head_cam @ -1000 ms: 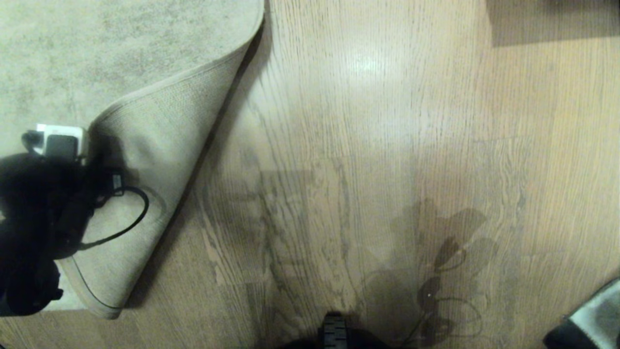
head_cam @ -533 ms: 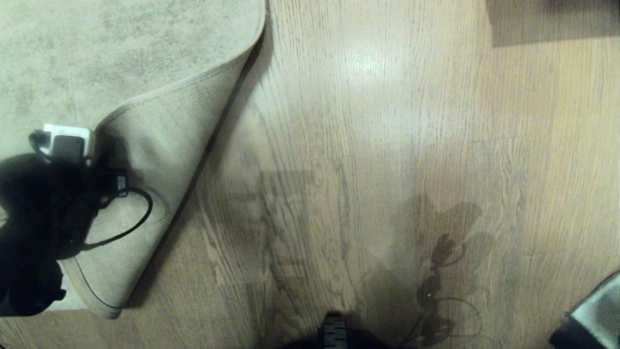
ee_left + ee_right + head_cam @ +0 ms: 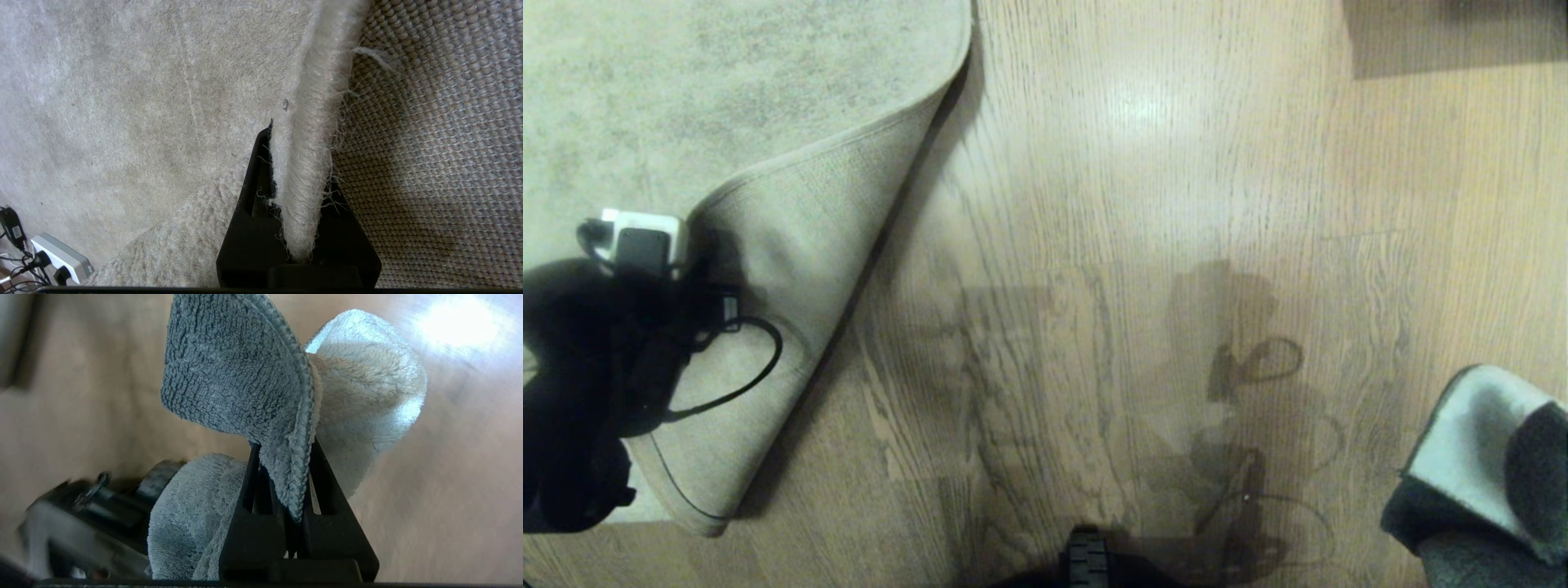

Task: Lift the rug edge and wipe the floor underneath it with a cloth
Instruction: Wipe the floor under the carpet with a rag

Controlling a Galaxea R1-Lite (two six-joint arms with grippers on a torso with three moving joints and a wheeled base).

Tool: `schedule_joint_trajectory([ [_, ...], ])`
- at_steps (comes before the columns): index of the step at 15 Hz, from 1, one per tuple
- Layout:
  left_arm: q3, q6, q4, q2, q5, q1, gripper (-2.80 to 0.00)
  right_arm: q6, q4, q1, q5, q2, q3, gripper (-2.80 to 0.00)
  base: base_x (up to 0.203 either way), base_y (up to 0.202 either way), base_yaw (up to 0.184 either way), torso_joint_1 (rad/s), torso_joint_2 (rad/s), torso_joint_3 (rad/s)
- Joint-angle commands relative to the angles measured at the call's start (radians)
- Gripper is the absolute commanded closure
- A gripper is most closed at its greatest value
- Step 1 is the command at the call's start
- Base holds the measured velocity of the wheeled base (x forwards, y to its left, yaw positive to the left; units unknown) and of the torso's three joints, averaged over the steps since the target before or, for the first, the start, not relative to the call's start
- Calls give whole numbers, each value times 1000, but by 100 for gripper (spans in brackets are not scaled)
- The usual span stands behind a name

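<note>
Left tool [image 3: 300,192] clamped on folded-back rug edge [image 3: 314,134]; right tool [image 3: 282,477] pinching cloth [image 3: 245,375] above floor [image 3: 1094,204].

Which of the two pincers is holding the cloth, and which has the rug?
The right pincer is shut on the grey and white cloth. The left pincer instead pinches the rug edge, folded back to show woven backing.

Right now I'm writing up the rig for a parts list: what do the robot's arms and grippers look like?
Both grippers are matte black. In the wrist views, the left gripper and the right gripper each have two flat, wedge-shaped black fingers tapering from a wide black base to narrow tips. In the head view, the left arm is a bulky black body with a thin black cable looping out. No markings are readable.
</note>
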Motion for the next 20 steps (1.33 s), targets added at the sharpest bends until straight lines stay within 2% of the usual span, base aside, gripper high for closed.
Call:
schedule_joint_trajectory([
  [1, 1, 2, -8, 3, 2, 0, 0, -65, -73, 9, 60, 258, -30, 0, 0, 0, 0, 0, 0, 0],
  [3, 1, 2, -8, 3, 2, 0, 0, -107, -187, 63, 89, 407, -44, 0, 0, 0, 0, 0, 0, 0],
  [7, 1, 3, -8, 3, 2, -15, 0, -131, -384, 270, 78, 690, -119, 0, 0, 0, 0, 0, 0, 0],
  [10, 1, 3, -9, 1, 2, -17, 0, -134, -530, 469, -23, 903, -198, 0, 0, 0, 0, 0, 0, 0],
  [12, 1, 4, -8, 3, 2, -18, 0, -133, -643, 571, -103, 1051, -253, 0, 0, 0, 0, 0, 0, 0],
  [14, -1, 4, -9, 1, 2, -21, 0, -122, -754, 684, -194, 1203, -341, 0, 0, 0, 0, 0, 0, 0],
  [16, 1, 4, -10, 1, 2, -23, 0, -94, -810, 800, -273, 1319, -447, 0, 0, 0, 0, 0, 0, 0],
  [20, 7, 4, -48, 1, 23, -26, 0, -30, -874, 924, -383, 1535, -655, 0, 0, 0, 0, 0, 0, 0],
])
